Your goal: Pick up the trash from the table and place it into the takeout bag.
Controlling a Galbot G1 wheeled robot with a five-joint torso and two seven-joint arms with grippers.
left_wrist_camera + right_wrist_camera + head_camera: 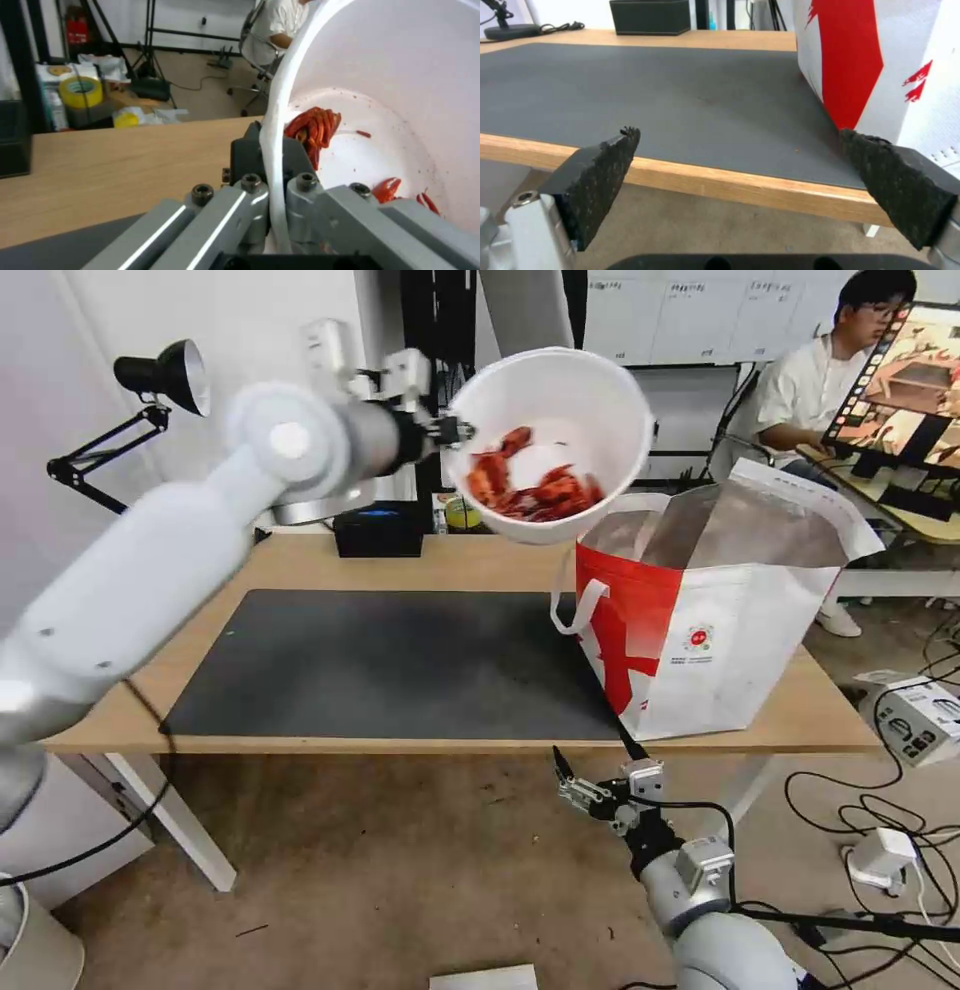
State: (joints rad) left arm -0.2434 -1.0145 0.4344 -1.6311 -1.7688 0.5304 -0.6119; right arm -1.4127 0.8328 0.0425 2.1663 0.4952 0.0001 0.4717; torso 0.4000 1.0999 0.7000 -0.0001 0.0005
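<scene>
The white round bowl (pixel 560 395) of red crayfish shells (pixel 535 490) hangs tipped on its side, high over the near-left corner of the takeout bag (pixel 730 620). My left gripper (pixel 455 430) is shut on the bowl's rim. The left wrist view shows the left gripper (pixel 272 150) clamping the rim, with shells (pixel 312 131) lying inside the bowl (pixel 400 93). The bag stands open on the table (pixel 300 560) to the right of the dark mat (pixel 400 660). My right gripper (pixel 592 755) hangs open just in front of the table's front edge. In the right wrist view, the right gripper (pixel 740 150) faces the mat.
A black box (pixel 380 530) sits at the table's back edge, with a black desk lamp (pixel 150 390) at the back left. Cables and small white boxes (pixel 920 720) lie on the floor to the right. The mat (pixel 655 86) is bare.
</scene>
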